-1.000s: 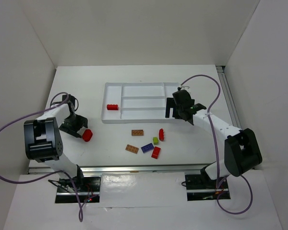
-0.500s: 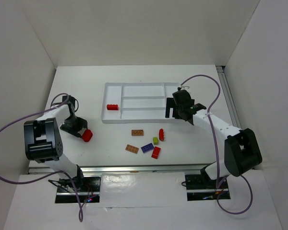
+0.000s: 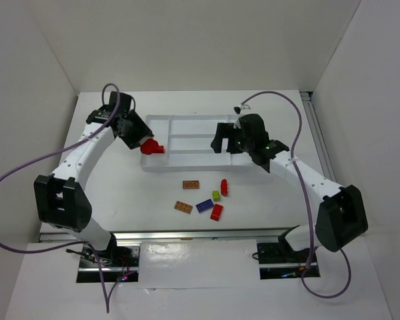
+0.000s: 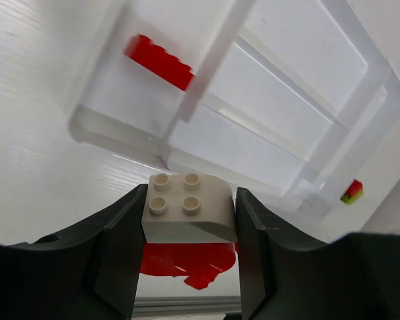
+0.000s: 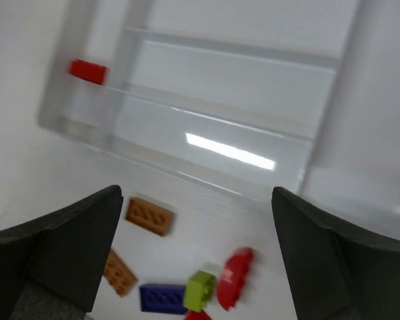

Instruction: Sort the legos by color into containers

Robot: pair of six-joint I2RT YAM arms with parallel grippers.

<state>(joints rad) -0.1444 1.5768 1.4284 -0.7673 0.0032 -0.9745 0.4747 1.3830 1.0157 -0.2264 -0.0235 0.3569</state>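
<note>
My left gripper [image 4: 191, 196] is shut on a cream brick [image 4: 190, 215] with a red rounded piece [image 4: 185, 260] under it. In the top view the left gripper [image 3: 142, 143] hangs at the left end of the white tray [image 3: 187, 121]. One red brick [image 3: 159, 149] lies in the tray's squarish left section and also shows in the left wrist view [image 4: 159, 61]. My right gripper [image 3: 227, 145] is open and empty above the tray's right part. Loose on the table are two brown bricks [image 5: 149, 217] [image 5: 119, 272], a blue-purple brick [image 5: 163, 298], a green brick [image 5: 201, 291] and a red piece [image 5: 234, 277].
Another red brick [image 3: 217, 212] lies nearest the table's front edge. The tray's long slots [image 5: 233, 87] hold nothing that I can see. White walls close the table on the left, back and right.
My left arm has swung from the table's left side up to the tray's left end, carrying its brick. My right gripper has moved left over the tray.
</note>
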